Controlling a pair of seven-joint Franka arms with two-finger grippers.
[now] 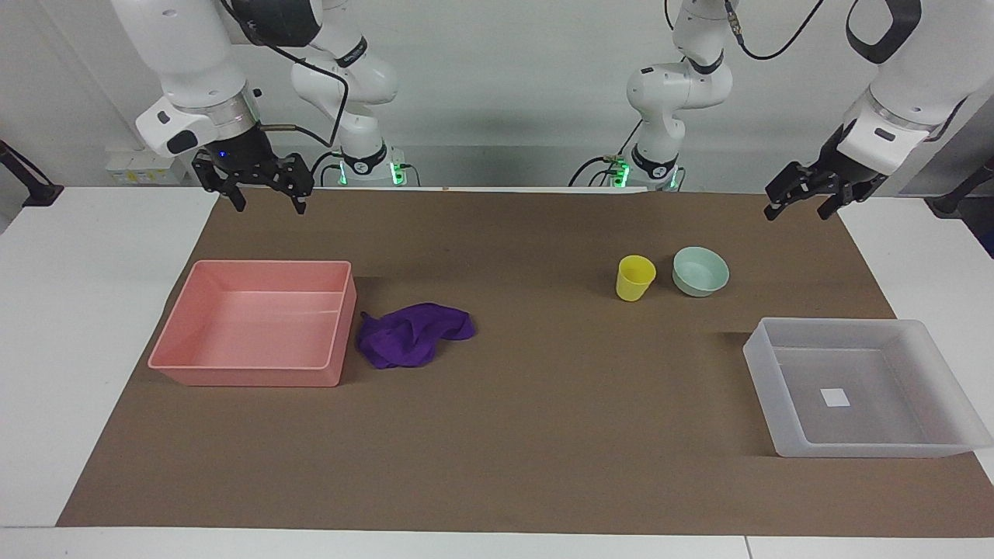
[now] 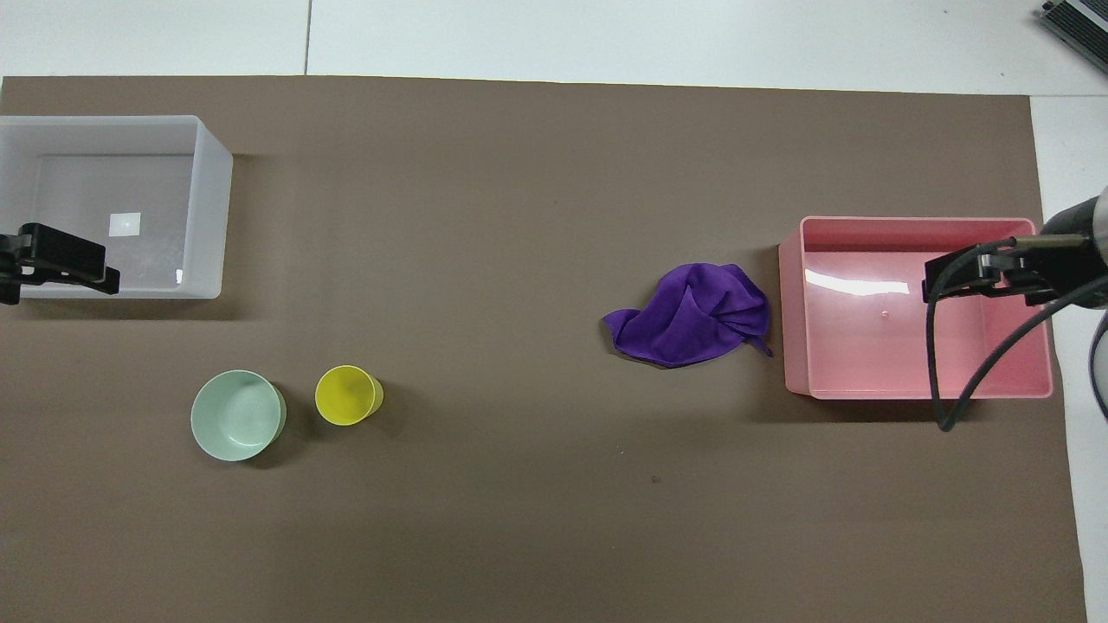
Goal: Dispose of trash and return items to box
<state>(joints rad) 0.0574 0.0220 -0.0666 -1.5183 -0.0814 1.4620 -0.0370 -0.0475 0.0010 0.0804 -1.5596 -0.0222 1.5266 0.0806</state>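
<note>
The purple cloth [image 1: 411,334] [image 2: 688,316] lies crumpled on the brown mat, beside the pink tray. The yellow cup [image 1: 635,278] [image 2: 346,395] stands upright beside the mint-green bowl [image 1: 700,270] [image 2: 235,415]; both are nearer to the robots than the translucent box [image 1: 854,449] [image 2: 212,216]. The box is empty and has a white sticker on its base. My right gripper [image 1: 268,203] [image 2: 995,281] is open and empty, raised at the right arm's end of the mat. My left gripper [image 1: 798,211] [image 2: 39,272] is open and empty, raised at the left arm's end.
The empty pink tray [image 1: 248,376] [image 2: 792,303] stands at the right arm's end of the table. The brown mat [image 1: 543,435] covers most of the white table. A black cable [image 2: 943,381] hangs from the right arm over the tray.
</note>
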